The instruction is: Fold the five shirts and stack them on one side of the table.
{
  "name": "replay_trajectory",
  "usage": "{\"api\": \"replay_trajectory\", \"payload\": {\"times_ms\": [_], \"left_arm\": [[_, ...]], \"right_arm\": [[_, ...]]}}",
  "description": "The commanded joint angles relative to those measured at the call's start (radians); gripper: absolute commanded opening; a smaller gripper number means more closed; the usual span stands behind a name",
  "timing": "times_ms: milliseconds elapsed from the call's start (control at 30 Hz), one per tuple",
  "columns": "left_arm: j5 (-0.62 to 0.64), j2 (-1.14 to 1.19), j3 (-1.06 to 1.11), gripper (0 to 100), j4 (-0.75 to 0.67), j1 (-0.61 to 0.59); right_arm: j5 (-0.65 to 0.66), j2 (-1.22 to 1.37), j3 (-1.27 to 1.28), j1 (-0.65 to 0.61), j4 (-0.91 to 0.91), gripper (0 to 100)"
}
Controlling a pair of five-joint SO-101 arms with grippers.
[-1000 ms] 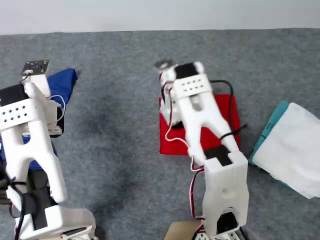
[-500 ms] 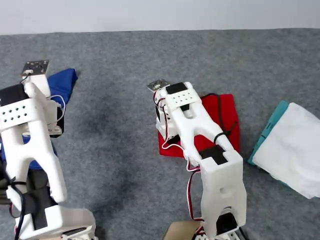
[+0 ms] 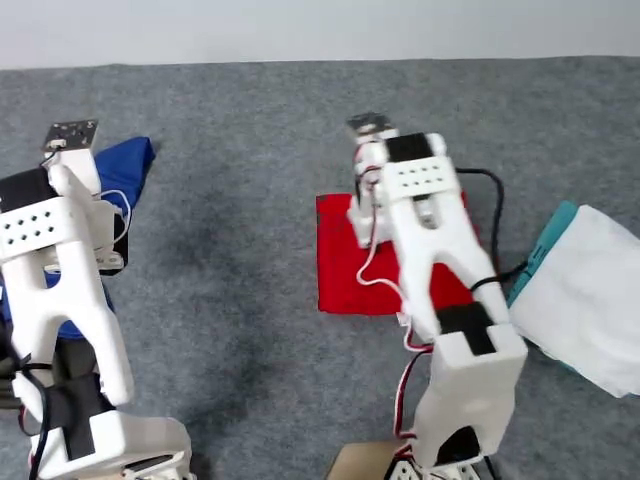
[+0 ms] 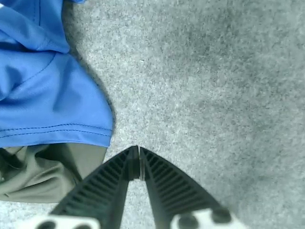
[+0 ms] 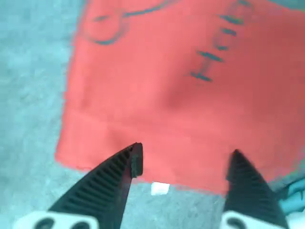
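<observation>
A folded red shirt (image 3: pixel 345 255) lies flat near the middle of the table, and it spreads across the right wrist view (image 5: pixel 190 95). My right gripper (image 5: pixel 185 160) hangs open just above its edge, nothing between the fingers; from above that arm (image 3: pixel 420 190) covers the shirt's far right part. A crumpled blue shirt (image 3: pixel 125 165) lies at the far left, with an olive shirt (image 4: pixel 43 174) tucked under it (image 4: pixel 43 90). My left gripper (image 4: pixel 138 162) is shut and empty over bare carpet beside them. A white shirt (image 3: pixel 590 295) rests on a teal one (image 3: pixel 540 250) at the right.
Grey carpet (image 3: pixel 230 200) covers the table, with open room between the blue and red shirts and along the far side. A small white tag (image 5: pixel 160 189) lies by the red shirt's edge. A tan object (image 3: pixel 360 462) sits at the near edge between the arm bases.
The right arm swung left over the red shirt's left edge, then back right and farther out; the shirt's left half is now uncovered. The left arm stayed still.
</observation>
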Motion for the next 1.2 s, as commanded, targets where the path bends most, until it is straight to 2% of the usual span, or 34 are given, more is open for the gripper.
{"api": "replay_trajectory", "payload": {"times_ms": [0, 200, 433, 800, 900, 1100, 1167], "left_arm": [[0.008, -0.04, -0.002, 1, 0.023, 0.0], [0.008, -0.04, -0.001, 1, 0.023, 0.0], [0.006, -0.046, 0.077, 1, 0.018, 0.0], [0.006, -0.048, 0.102, 1, 0.017, 0.0], [0.006, -0.048, 0.102, 1, 0.017, 0.0], [0.006, -0.048, 0.102, 1, 0.02, 0.0], [0.006, -0.048, 0.102, 1, 0.02, -0.002]], "right_arm": [[-0.046, -0.008, -0.054, 0.077, -0.065, 31.9], [-0.114, 0.048, -0.054, 0.136, -0.127, 32.2], [-0.189, 0.084, -0.054, 0.173, -0.145, 41.4], [-0.196, 0.217, -0.054, 0.16, -0.208, 41.0], [-0.193, 0.255, -0.054, 0.12, -0.197, 34.4], [-0.184, 0.263, -0.064, 0.096, -0.176, 5.8], [-0.133, 0.263, -0.092, 0.101, -0.151, 0.5]]}}
